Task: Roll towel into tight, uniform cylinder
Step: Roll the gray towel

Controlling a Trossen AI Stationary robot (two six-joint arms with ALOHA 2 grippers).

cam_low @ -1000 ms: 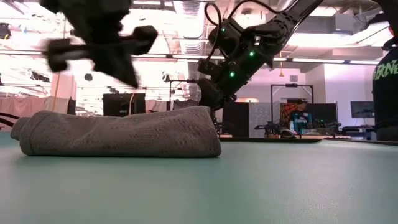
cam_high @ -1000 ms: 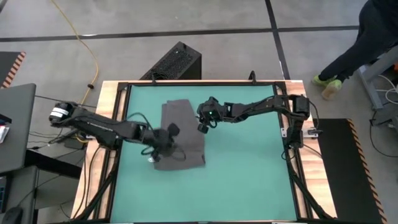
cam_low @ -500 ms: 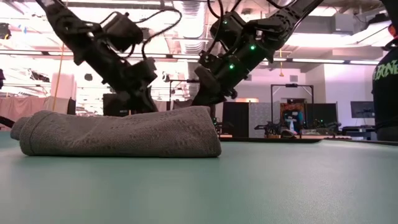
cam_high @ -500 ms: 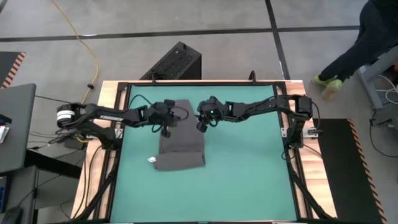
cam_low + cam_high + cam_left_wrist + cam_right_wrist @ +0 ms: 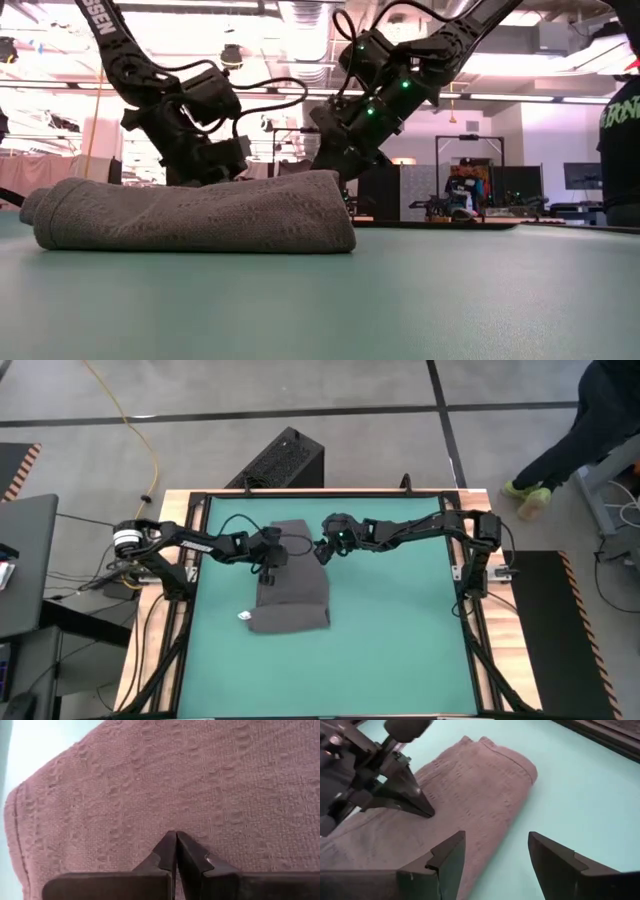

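Note:
The dark grey towel [image 5: 290, 585] lies on the teal mat [image 5: 400, 630]. Its near end is rolled into a thick bundle [image 5: 190, 212], and a small white tag [image 5: 243, 617] shows at that bundle's left end. The flat part reaches toward the far edge. My left gripper [image 5: 268, 563] is shut, with its tips down on the flat part. My right gripper [image 5: 495, 855] is open and hovers over the towel's right edge [image 5: 322, 550]. One of its fingers is above the cloth and the other above bare mat. My left gripper has its shut fingertips [image 5: 422, 807] set on the upper face of the towel's flat part [image 5: 175, 826], left of the middle. It comes slanting down from the table's left. The cloth lies flat on the mat under the tips.
A black frame [image 5: 455, 575] borders the mat. Bare mat lies to the right of the towel and toward the near edge. A black box [image 5: 280, 460] stands on the floor beyond the far edge, and a person [image 5: 580, 430] is at the far right of the room.
My left gripper, still shut, has swung from above the rolled near end toward the far edge. It has come down onto the towel's flat part. My right gripper has turned about its own axis while staying at the towel's right edge. The towel has kept its place.

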